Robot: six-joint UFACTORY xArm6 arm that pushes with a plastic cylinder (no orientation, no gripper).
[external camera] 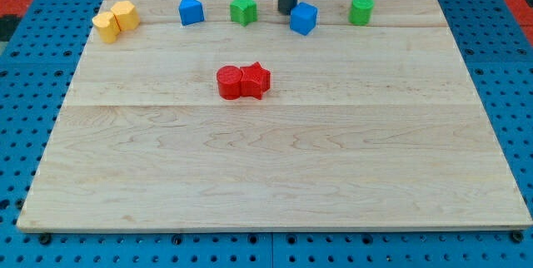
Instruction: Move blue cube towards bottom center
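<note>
Wooden board (275,160) w/ blue cube (304,18) touching my tip (287,12) on its left; end effector holds nothing

This is looking like a robotics lab bench rather than any home or shop: a pale wooden board (275,176) is lying on a blue perforated base (25,118) whose holes are running in a regular grid, the sort of mounting plate used for fixing test rigs. Small plastic blocks in plain primary colours, such as the yellow pair (117,21) and the red pair (244,81), are sitting on the board like experiment props, and a dark rod is hanging from the view's top, my tip (287,12) resting near the board's far edge.
</note>
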